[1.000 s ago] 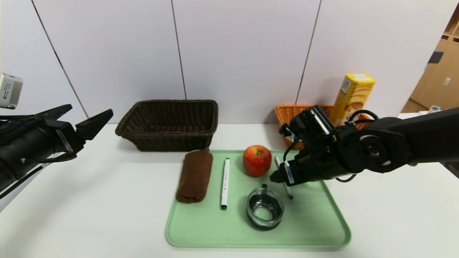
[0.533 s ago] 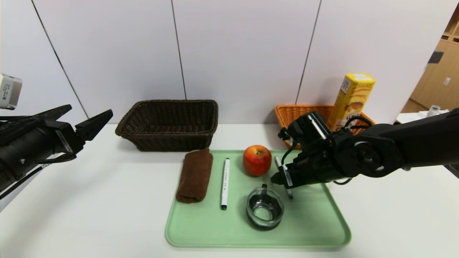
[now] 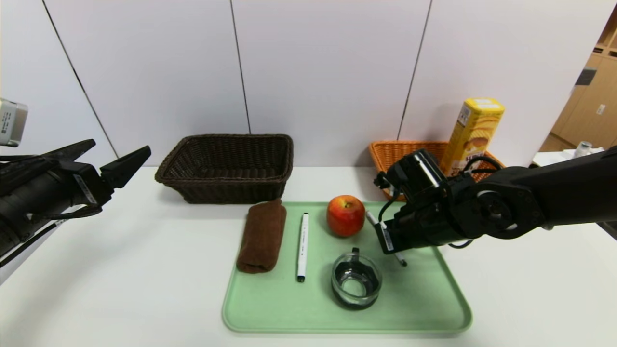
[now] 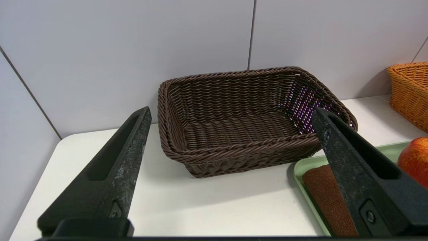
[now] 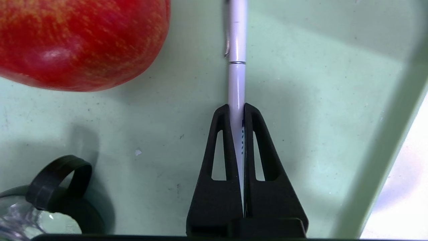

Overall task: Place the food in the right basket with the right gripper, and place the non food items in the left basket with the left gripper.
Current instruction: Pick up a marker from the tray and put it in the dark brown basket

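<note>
Right gripper (image 5: 236,110) down on the green tray (image 3: 434,308), jaws clamped on the white pen (image 5: 236,50) beside the apple (image 3: 345,215), left gripper (image 4: 230,140) wide apart, idle near the dark basket (image 4: 234,150); a pen isn't food, so next it probably wants releasing.

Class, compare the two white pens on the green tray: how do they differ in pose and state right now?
The left pen lies free, beside the brown towel; the right pen is clamped between the right gripper fingers. The left pen runs straight; the right pen sits angled beside the apple. Both are slim and white.
</note>
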Tool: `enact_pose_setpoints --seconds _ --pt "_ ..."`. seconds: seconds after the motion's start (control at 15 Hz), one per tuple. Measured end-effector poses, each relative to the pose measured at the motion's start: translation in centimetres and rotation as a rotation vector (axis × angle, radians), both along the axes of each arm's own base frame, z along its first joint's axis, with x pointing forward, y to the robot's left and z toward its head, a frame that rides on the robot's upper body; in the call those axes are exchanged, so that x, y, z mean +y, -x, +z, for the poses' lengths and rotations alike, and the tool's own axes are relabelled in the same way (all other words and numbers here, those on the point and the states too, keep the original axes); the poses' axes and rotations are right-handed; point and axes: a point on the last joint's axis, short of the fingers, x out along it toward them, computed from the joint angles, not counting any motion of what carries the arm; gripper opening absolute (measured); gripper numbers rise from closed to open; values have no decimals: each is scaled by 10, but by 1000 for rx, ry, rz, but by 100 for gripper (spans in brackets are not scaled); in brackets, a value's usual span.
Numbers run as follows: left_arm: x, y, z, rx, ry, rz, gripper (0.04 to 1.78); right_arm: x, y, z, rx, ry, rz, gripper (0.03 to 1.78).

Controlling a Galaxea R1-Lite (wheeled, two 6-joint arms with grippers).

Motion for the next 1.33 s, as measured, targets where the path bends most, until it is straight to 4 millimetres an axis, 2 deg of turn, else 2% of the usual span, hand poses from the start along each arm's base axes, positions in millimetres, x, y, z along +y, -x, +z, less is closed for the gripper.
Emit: enact_pose_setpoints --seconds 0.33,0.47,0.67,0.93,1.13,1.33 --pt "0 0 0 1 0 0 169 0 1 1 -2 1 0 9" --pt "0 0 0 0 0 0 169 -1 3 8 -22 -8 1 9" --pt "0 0 0 0 0 0 169 -5 10 37 -102 -49 10 9" --pt "0 0 0 0 0 0 169 -6 17 88 -298 -93 84 9" --pt "0 0 1 -3 0 0 169 12 14 119 -540 -110 211 9" --pt "0 0 1 -4 0 0 169 49 8 132 -742 -169 324 9"
